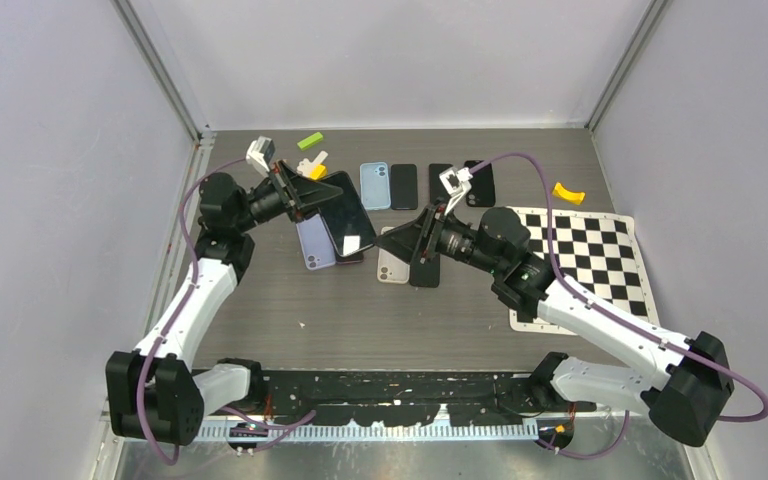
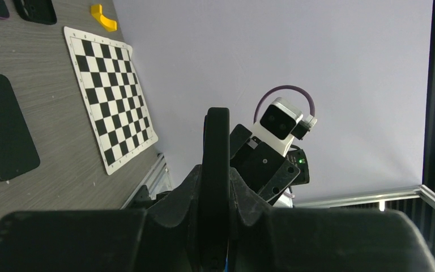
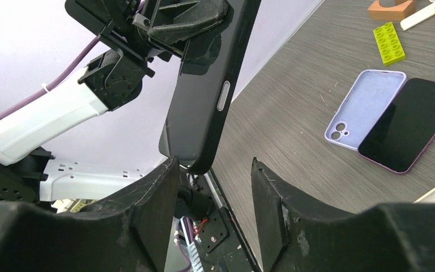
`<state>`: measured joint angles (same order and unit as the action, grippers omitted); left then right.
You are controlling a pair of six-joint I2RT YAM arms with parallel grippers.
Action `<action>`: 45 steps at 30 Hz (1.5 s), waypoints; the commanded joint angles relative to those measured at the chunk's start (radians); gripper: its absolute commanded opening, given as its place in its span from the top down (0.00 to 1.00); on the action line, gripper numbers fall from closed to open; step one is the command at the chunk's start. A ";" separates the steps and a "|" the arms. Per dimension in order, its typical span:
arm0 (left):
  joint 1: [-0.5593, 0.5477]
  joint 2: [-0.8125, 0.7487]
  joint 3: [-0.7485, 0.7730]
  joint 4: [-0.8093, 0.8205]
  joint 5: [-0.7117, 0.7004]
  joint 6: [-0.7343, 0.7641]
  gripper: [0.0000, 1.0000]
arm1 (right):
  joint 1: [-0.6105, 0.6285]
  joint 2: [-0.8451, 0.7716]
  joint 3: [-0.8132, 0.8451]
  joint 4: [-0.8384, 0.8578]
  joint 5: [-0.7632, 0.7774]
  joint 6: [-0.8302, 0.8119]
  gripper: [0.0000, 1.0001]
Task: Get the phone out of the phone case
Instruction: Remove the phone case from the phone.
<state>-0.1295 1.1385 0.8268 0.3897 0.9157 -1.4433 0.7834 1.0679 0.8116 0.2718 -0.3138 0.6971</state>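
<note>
My left gripper is shut on a black cased phone and holds it tilted above the table. In the left wrist view the phone shows edge-on, clamped between the fingers. In the right wrist view the same phone hangs slanted, side button facing me, its lower corner just beyond my right gripper. The right gripper is open and empty, its left fingertip close to that corner; I cannot tell whether they touch.
A lilac empty case and a dark phone lie below the held phone. A black phone and a pale case lie under the right gripper. More phones and a blue case lie at the back. A checkerboard mat lies on the right.
</note>
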 commanded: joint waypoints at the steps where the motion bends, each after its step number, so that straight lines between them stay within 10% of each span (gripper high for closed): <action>1: 0.002 -0.049 0.063 0.043 0.027 0.009 1.00 | -0.001 0.007 0.034 0.106 -0.026 0.043 0.46; 18: 0.001 -0.076 0.079 0.123 0.045 -0.049 1.00 | -0.002 0.162 0.157 -0.381 0.167 -0.165 0.98; 37: 0.001 -0.058 0.066 0.199 0.048 -0.121 1.00 | -0.003 0.252 0.255 -0.635 0.614 -0.201 0.99; 45: 0.001 -0.045 0.047 0.219 0.035 -0.132 1.00 | -0.003 0.176 0.174 -0.471 0.416 -0.227 0.99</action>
<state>-0.1307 1.1103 0.8467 0.5133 0.9360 -1.5227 0.7742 1.3315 1.0180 -0.3237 0.1890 0.5007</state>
